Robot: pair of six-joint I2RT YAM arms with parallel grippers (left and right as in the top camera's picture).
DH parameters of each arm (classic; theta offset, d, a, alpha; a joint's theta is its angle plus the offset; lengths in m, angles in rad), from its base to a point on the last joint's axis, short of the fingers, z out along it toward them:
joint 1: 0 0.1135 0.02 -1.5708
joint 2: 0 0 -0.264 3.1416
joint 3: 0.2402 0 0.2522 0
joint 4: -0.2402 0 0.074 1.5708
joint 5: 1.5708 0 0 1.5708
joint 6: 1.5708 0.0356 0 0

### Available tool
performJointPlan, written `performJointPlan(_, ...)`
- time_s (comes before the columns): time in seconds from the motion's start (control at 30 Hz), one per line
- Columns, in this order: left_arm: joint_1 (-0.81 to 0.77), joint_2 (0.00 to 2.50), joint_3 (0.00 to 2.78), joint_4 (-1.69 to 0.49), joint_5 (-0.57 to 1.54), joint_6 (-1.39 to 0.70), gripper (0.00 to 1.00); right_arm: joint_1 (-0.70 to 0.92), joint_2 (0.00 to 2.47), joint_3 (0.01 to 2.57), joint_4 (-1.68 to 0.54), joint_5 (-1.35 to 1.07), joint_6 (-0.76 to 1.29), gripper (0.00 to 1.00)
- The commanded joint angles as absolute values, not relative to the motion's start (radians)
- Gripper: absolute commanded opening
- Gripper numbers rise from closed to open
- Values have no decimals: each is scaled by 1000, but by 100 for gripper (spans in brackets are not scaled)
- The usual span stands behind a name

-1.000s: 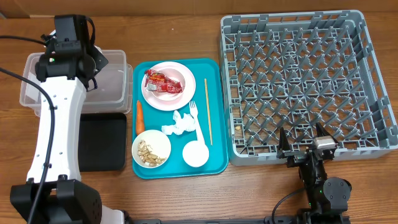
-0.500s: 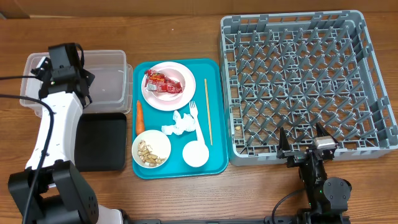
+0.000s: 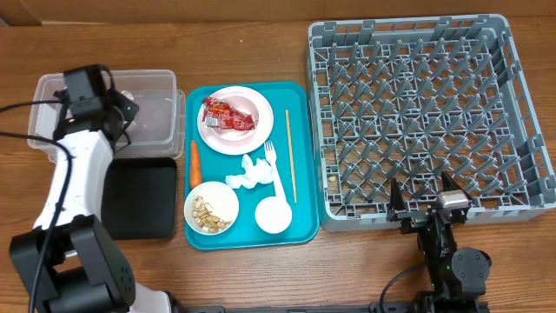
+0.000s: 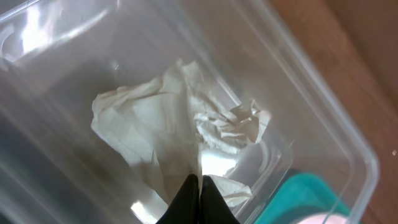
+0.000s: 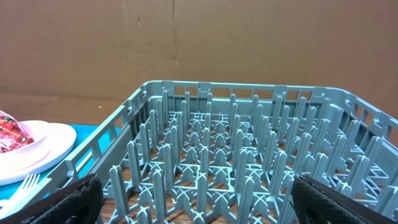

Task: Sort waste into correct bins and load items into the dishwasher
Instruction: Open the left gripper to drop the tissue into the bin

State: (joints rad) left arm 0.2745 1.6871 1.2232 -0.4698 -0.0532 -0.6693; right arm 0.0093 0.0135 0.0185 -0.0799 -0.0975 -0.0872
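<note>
While poised inside the clear plastic tub [image 3: 156, 78], holds left gripper [image 4: 198, 183] with jaws pressed together, tips at the edge of a crumpled white napkin [image 4: 174, 124], well above the tub floor. Cannot tell whether pinching a fold or not. Likely there as the paper-waste drop. Has right gripper [image 3: 421, 204] spread wide and empty at the near rim of the grey dish rack [image 3: 417, 26], probably waiting for dishes. Yet to sort on the teal tray [image 3: 301, 209]: second napkin [image 3: 248, 174], red wrapper [image 3: 226, 115] on pink plate [image 3: 230, 141], carrot [image 3: 195, 161].
</note>
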Motion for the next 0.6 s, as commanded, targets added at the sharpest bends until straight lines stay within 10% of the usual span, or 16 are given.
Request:
performJointPlan(0.0, 343, 1694, 1291, -559, 46, -619, 4, 16, 3, 8, -76, -99, -94, 100)
performJointPlan(0.57, 327, 1866, 1330, -522, -94, -667, 7, 16, 3, 8, -76, -99, -94, 100)
